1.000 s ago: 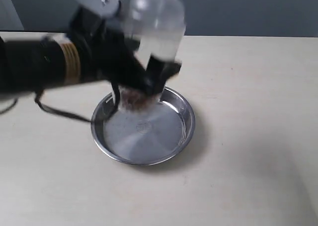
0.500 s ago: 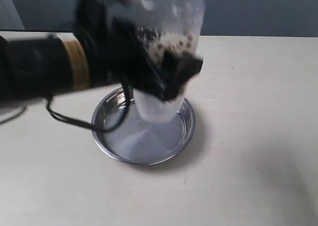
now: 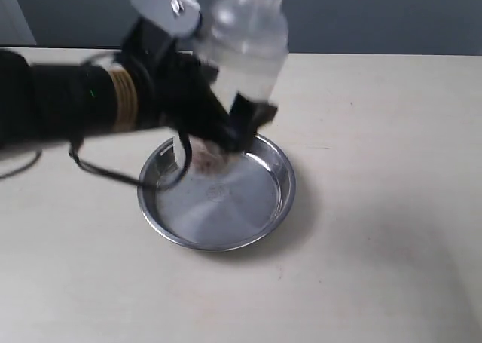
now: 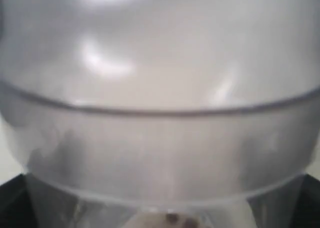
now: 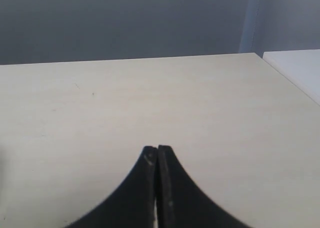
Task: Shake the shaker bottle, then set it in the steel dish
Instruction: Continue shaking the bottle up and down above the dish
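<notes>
Shaking seems in hand, left tool (image 3: pixel 224 134) clamping the shaker bottle (image 3: pixel 245 45) above the steel dish (image 3: pixel 226 241); next comes lowering it upright.

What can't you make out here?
Exterior view: the shaker bottle is motion-blurred, its top cut by the frame edge; whether its base touches the steel dish is unclear.
Left wrist view: the bottle fills the frame, hiding the dish.
Right wrist view: only the shut right gripper and table.

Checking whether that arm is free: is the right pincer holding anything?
No, the right pincer is shut with nothing between its tips, above the table.
</notes>
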### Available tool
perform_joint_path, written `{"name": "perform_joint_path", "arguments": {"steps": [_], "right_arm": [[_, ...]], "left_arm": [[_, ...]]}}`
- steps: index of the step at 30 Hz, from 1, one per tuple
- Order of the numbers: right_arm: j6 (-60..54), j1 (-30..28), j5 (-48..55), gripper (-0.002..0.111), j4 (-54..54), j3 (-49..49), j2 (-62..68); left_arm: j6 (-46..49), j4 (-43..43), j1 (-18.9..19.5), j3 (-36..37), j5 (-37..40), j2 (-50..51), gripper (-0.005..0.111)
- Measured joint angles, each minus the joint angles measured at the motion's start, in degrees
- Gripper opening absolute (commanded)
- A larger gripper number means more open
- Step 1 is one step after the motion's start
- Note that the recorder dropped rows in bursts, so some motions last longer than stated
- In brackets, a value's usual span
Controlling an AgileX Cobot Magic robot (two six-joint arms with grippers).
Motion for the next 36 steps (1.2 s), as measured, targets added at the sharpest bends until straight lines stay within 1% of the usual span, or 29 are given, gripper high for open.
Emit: {"name": "perform_joint_path", "arguments": {"steps": [1,3,4,6,7,9,11,12,15,16,18,19,21,23,24,26,27,28,30,33,35,36], "right_arm": [[0.0,0.0,0.0,-0.001,0.0,0.0,0.0],[0.0,0.0,0.0,-0.001,0.0,0.0,0.0],[0.0,0.0,0.0,-0.001,0.0,0.0,0.0],[0.0,0.0,0.0,-0.001,0.0,0.0,0.0],[0.0,0.0,0.0,-0.001,0.0,0.0,0.0],[0.0,0.0,0.0,-0.001,0.0,0.0,0.0],[0.0,0.0,0.0,-0.001,0.0,0.0,0.0],[0.0,0.0,0.0,-0.001,0.0,0.0,0.0],[0.0,0.0,0.0,-0.001,0.0,0.0,0.0],[0.0,0.0,0.0,-0.001,0.0,0.0,0.0],[0.0,0.0,0.0,-0.001,0.0,0.0,0.0],[0.0,0.0,0.0,-0.001,0.0,0.0,0.0],[0.0,0.0,0.0,-0.001,0.0,0.0,0.0],[0.0,0.0,0.0,-0.001,0.0,0.0,0.0],[0.0,0.0,0.0,-0.001,0.0,0.0,0.0],[0.0,0.0,0.0,-0.001,0.0,0.0,0.0],[0.0,0.0,0.0,-0.001,0.0,0.0,0.0],[0.0,0.0,0.0,-0.001,0.0,0.0,0.0],[0.0,0.0,0.0,-0.001,0.0,0.0,0.0],[0.0,0.0,0.0,-0.001,0.0,0.0,0.0],[0.0,0.0,0.0,-0.001,0.0,0.0,0.0],[0.0,0.0,0.0,-0.001,0.0,0.0,0.0]], "left_arm": [[0.4,0.1,0.5,-2.2,0.3,-1.8,0.000],[0.6,-1.2,0.9,-5.9,-1.6,-5.7,0.000],[0.4,-1.9,1.1,-5.6,-2.9,-6.5,0.000],[0.2,-2.7,1.1,-1.5,-6.4,-5.3,0.000],[-0.3,-2.7,1.1,0.5,-6.7,-3.5,0.000],[-1.1,-2.7,1.1,4.3,-3.7,1.4,0.000],[-0.3,-2.5,1.2,4.4,-2.0,1.6,0.000],[1.3,-2.5,1.3,2.7,-2.0,-0.2,0.000],[2.8,-3.7,1.3,-2.3,-5.6,-5.2,0.000],[2.7,-4.2,1.3,-2.0,-7.1,-5.6,0.000],[2.5,-4.8,1.3,1.3,-10.2,-3.7,0.000],[2.0,-5.0,1.3,3.0,-9.8,-1.6,0.000],[1.0,-5.0,1.3,5.9,-5.2,2.5,0.000],[2.2,-5.0,1.3,5.4,-3.5,1.4,0.000],[3.3,-5.0,1.3,3.6,-3.3,-0.5,0.000],[4.0,-6.2,1.3,0.2,-5.8,-3.9,0.000],[4.0,-7.0,1.3,0.0,-7.7,-4.7,0.000],[4.0,-7.5,1.1,0.9,-9.9,-4.5,0.000],[3.7,-8.2,0.9,4.0,-10.9,-1.2,0.000],[1.0,-7.9,0.7,8.1,-5.5,4.2,0.000],[2.8,-6.4,0.9,8.4,-4.9,3.3,0.000],[5.5,-6.5,1.5,7.7,-3.8,2.2,0.000]]}}
